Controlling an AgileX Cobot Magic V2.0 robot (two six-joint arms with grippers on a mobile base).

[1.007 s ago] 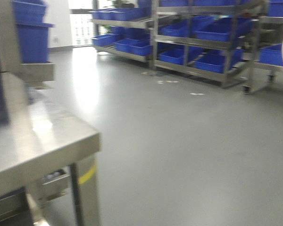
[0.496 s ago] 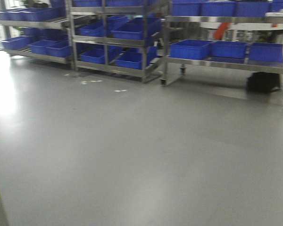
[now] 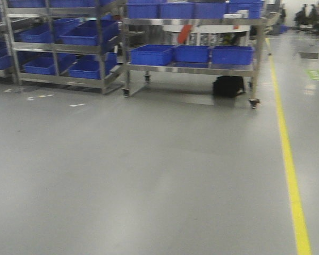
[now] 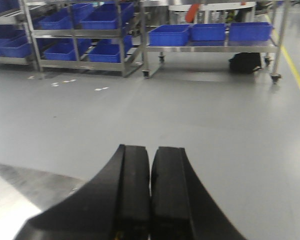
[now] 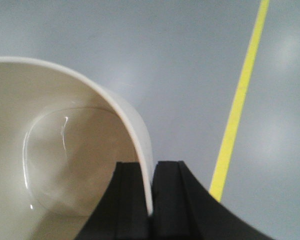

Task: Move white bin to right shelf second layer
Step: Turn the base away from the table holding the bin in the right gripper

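Front, left-wrist views both toward wheeled cart [image 3: 191, 68]

We see the left gripper [image 4: 150, 150] as two matte black fingers [image 4: 134, 190], each with a squared, flat tip, a lengthwise step along its inner block, and an outer edge that flares in a broad curve toward the base. The right gripper [image 5: 151, 167] looks the same to us: plain black fingers [image 5: 171, 200], flat-topped, ridged lengthwise, and widening downward into curved shoulders.
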